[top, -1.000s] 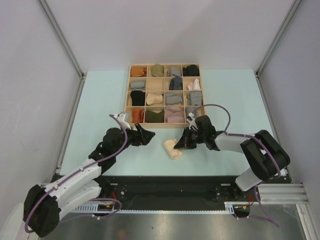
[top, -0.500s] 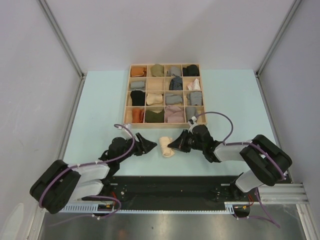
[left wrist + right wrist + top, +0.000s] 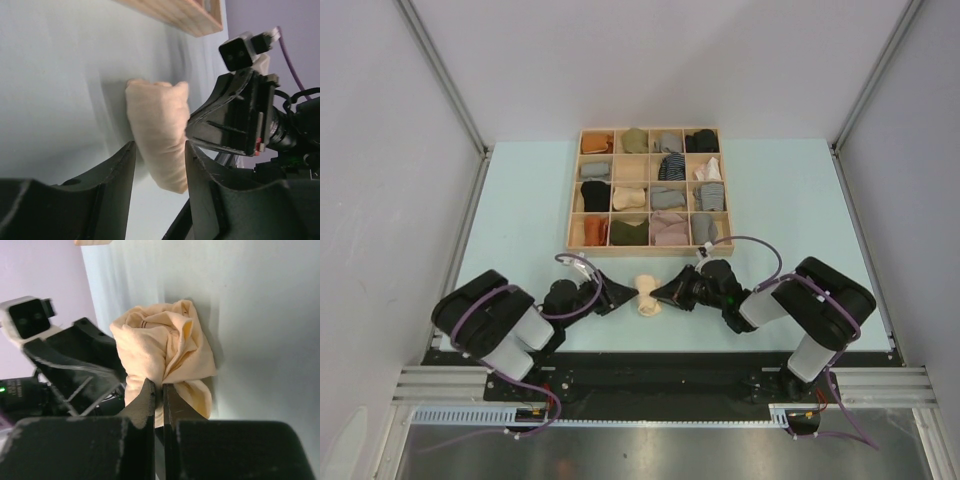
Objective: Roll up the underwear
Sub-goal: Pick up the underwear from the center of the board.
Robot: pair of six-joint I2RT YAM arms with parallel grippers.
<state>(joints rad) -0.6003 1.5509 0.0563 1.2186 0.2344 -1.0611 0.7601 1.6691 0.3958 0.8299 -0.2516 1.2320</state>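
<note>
The pale cream underwear (image 3: 646, 296) lies as a short roll on the light table near the front edge, between both grippers. In the left wrist view the underwear (image 3: 157, 125) sits between the fingers of my left gripper (image 3: 160, 146). Those jaws straddle its near end, one finger against the cloth and a thin gap at the other. My left gripper (image 3: 618, 296) comes in from the left. My right gripper (image 3: 667, 293) comes from the right, and my right gripper (image 3: 158, 387) is shut on a fold of the underwear (image 3: 160, 342).
A wooden divider box (image 3: 649, 249) holding several small rolled cloth bundles stands just behind the grippers, and its corner (image 3: 190, 17) shows in the left wrist view. The two arms' bases sit close at the table's near edge.
The left gripper has come down toward the table. The right gripper moved the roll slightly left, and the left gripper moved in around it with its jaws narrowing.
</note>
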